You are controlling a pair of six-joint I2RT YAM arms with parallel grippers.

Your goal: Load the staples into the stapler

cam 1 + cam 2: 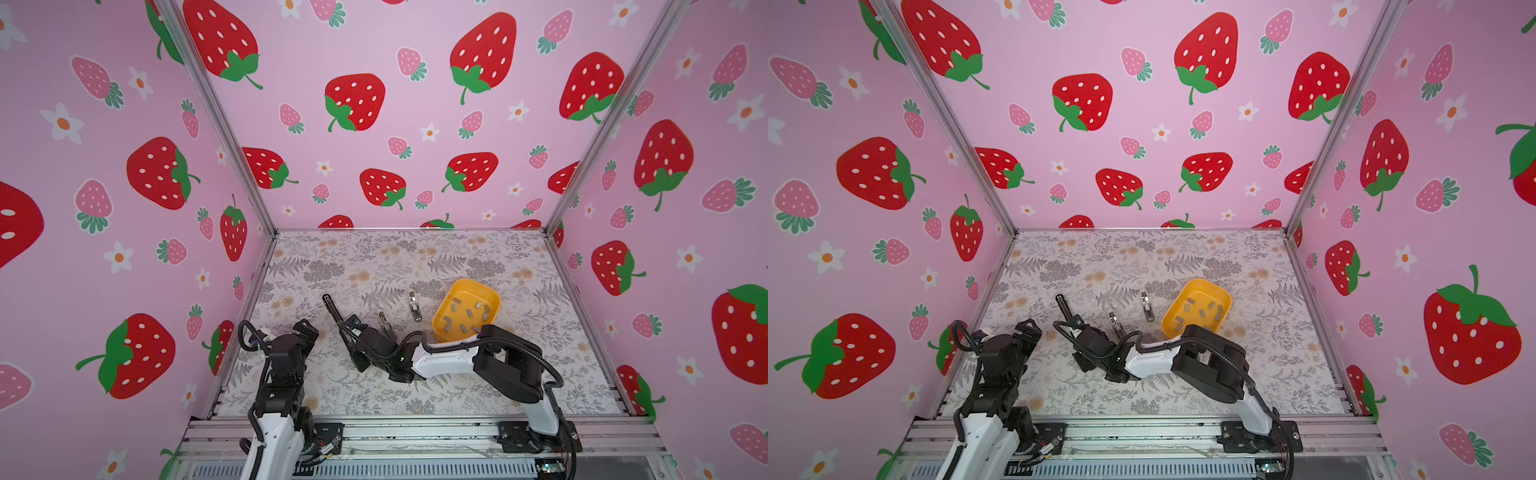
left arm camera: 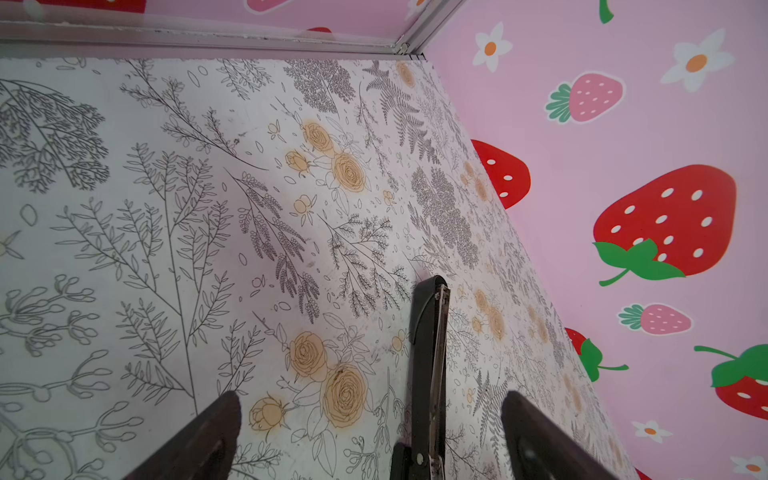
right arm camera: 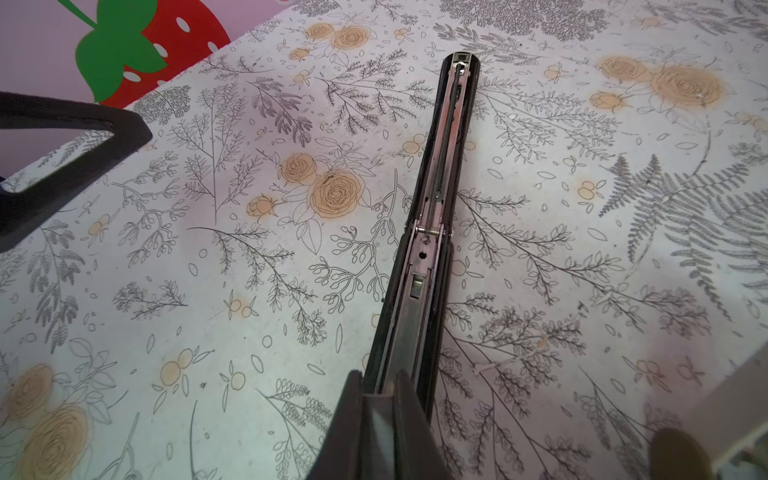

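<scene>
Right gripper [image 3: 377, 384] pinches a staple strip over the near end of the long black stapler [image 3: 440, 166], left gripper [image 2: 372, 401] gapes empty. The other grey metal staple strips [image 1: 468, 313] sit in the yellow plastic tray [image 1: 439, 316] (off to the right); thin pinch, strip might swivel.

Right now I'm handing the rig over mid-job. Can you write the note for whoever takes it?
Left gripper: open and empty, beside the stapler.
Right gripper: shut on a staple strip, over one end of the stapler, reaching across the middle.
The stapler is swung open and lies flat on the table. No strip shows in its open channel.
Other staples: loose in the yellow tray, to the right of the stapler.
Done: stapler opened.
Left: lay the strip in the channel, close the stapler.
</scene>
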